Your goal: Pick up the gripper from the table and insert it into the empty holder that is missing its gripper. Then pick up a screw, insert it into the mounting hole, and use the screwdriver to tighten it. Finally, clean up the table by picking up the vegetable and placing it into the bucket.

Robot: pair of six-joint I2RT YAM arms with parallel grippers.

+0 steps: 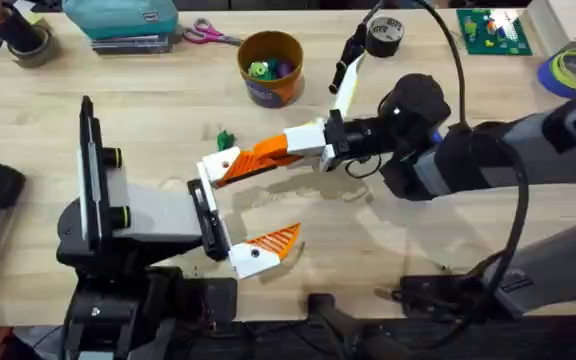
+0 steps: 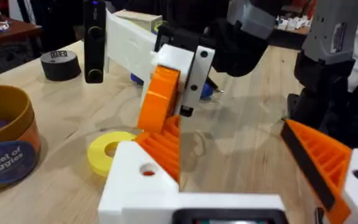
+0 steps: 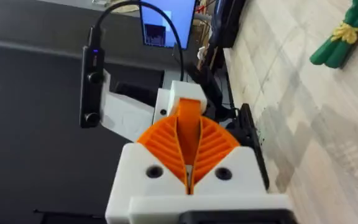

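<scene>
My right gripper (image 1: 263, 155) (image 3: 189, 134) is shut on nothing and holds the tips of its orange ribbed fingers against the white holder (image 1: 208, 178) (image 2: 135, 180), the far jaw of my left gripper (image 1: 236, 212) (image 2: 241, 168). The left gripper stands open, and its near jaw carries an orange finger (image 1: 273, 240). The green vegetable (image 1: 225, 139) (image 3: 345, 31) lies on the table just beyond them. Farther back stands the yellow-orange bucket (image 1: 270, 65) (image 2: 5, 143). A bit of blue (image 2: 205, 91) behind the right gripper may be the screwdriver.
A yellow ring disc (image 2: 107, 149) lies beside the holder. A black tape roll (image 1: 385, 37) sits at the back right, with scissors (image 1: 206, 34) and a teal box (image 1: 123, 18) at the back left. The right arm's black cable (image 1: 458, 60) loops over the table.
</scene>
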